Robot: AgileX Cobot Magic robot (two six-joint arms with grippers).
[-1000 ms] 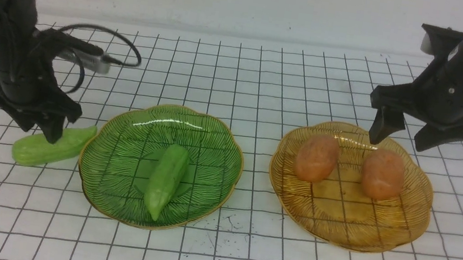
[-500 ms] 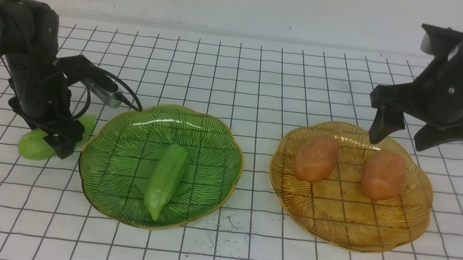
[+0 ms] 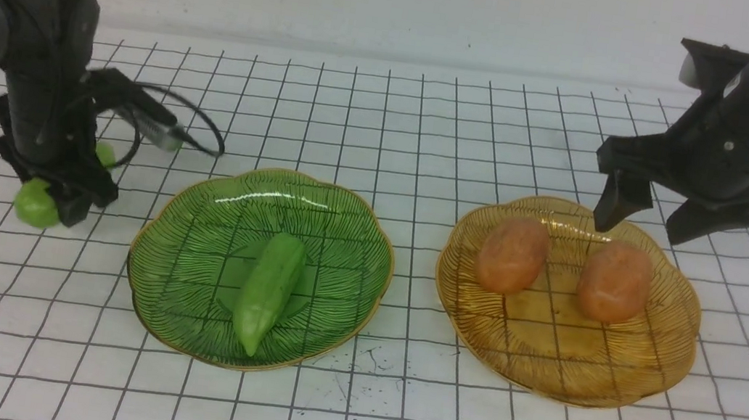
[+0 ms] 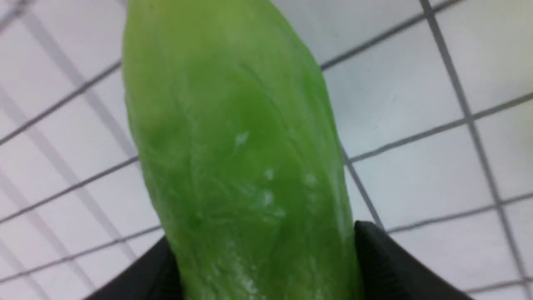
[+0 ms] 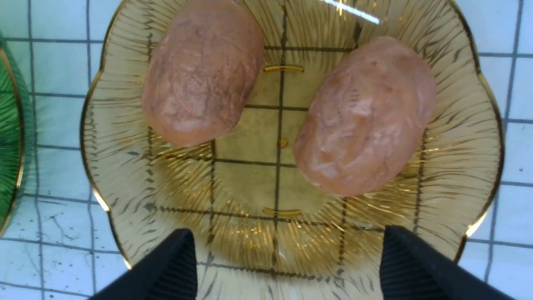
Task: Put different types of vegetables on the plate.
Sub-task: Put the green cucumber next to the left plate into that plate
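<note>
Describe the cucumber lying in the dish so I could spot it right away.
Find the green plate on the white gridded table. The cucumber lies inside it, light green, tapering toward the robot's side. Unlike the other cucumber, it sits on a plate, with no gripper around it.

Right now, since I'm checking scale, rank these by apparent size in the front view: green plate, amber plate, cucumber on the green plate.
1. Green plate and amber plate: too alike to rank
2. Cucumber
</note>
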